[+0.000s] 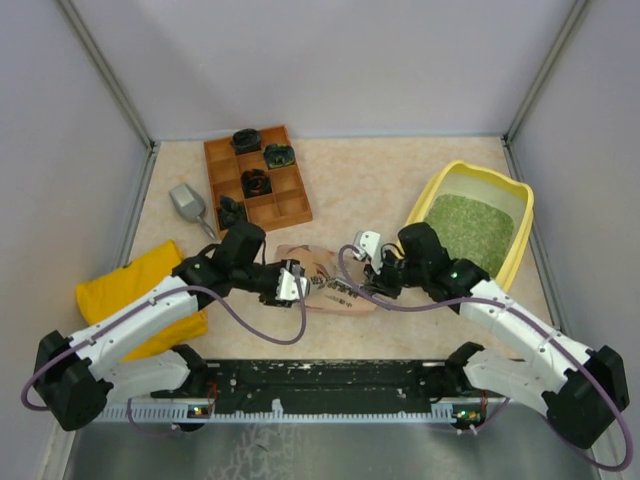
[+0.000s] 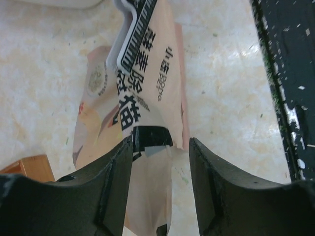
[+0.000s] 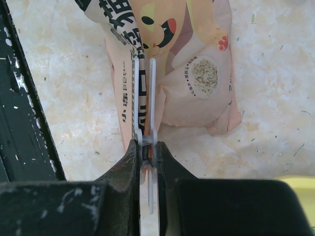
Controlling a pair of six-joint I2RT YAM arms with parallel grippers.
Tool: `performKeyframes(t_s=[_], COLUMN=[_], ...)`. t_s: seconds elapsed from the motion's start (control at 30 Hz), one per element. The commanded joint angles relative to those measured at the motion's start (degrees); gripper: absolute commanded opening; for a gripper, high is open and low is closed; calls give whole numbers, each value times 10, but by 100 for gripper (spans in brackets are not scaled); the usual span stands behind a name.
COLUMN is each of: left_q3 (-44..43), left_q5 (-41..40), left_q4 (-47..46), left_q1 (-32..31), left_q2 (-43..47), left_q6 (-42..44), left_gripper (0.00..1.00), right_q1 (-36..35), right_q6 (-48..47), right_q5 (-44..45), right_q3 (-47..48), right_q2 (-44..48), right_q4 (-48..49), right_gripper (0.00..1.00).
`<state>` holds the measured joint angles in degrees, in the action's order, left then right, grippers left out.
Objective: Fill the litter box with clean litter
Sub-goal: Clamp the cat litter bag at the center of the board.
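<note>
The yellow litter box (image 1: 515,215) stands at the right with green litter (image 1: 465,230) inside it. Its corner shows in the right wrist view (image 3: 298,184). The pink printed pouch (image 1: 330,285) is upright between my grippers. My right gripper (image 1: 368,283) is shut on a white spring clip (image 3: 147,103) that sits on the pouch's edge (image 3: 197,83). My left gripper (image 1: 305,288) is open; its fingers straddle the other end of the pouch (image 2: 147,88) without closing on it. The clip also shows in the left wrist view (image 2: 134,37).
A brown wooden compartment tray (image 1: 290,205) with dark objects stands at the back left, with a grey scoop (image 1: 188,203) beside it. A yellow cloth bag (image 1: 135,290) lies at the left. A black rail (image 1: 320,385) runs along the near edge. Walls enclose the table.
</note>
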<state>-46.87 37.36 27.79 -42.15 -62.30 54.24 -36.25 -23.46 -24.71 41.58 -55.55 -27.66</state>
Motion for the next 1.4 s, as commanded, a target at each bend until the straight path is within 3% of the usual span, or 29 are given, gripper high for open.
performKeyframes(t_s=[0.0, 0.27, 0.33, 0.43, 0.53, 1.37], left_q3=[33, 67, 66, 66, 72, 78], left_q5=[-106, -161, -164, -170, -154, -107], left_q4=[-32, -86, -75, -70, -80, -128], left_q1=[-7, -7, -7, -7, -7, -8], left_q2=[18, 40, 40, 47, 60, 77], left_q6=[20, 36, 44, 47, 53, 63], left_gripper=[54, 52, 42, 13, 1, 0], right_q1=[-10, -15, -17, -24, -44, -115], right_q6=[-28, -36, -41, -53, -75, -85], right_q5=[25, 33, 37, 41, 48, 77], right_q3=[6, 1, 2, 2, 2, 107], right_q2=[4, 4, 4, 5, 7, -79], right_q4=[10, 11, 9, 1, 3, 47], right_gripper=[0, 0, 0, 0, 0, 0])
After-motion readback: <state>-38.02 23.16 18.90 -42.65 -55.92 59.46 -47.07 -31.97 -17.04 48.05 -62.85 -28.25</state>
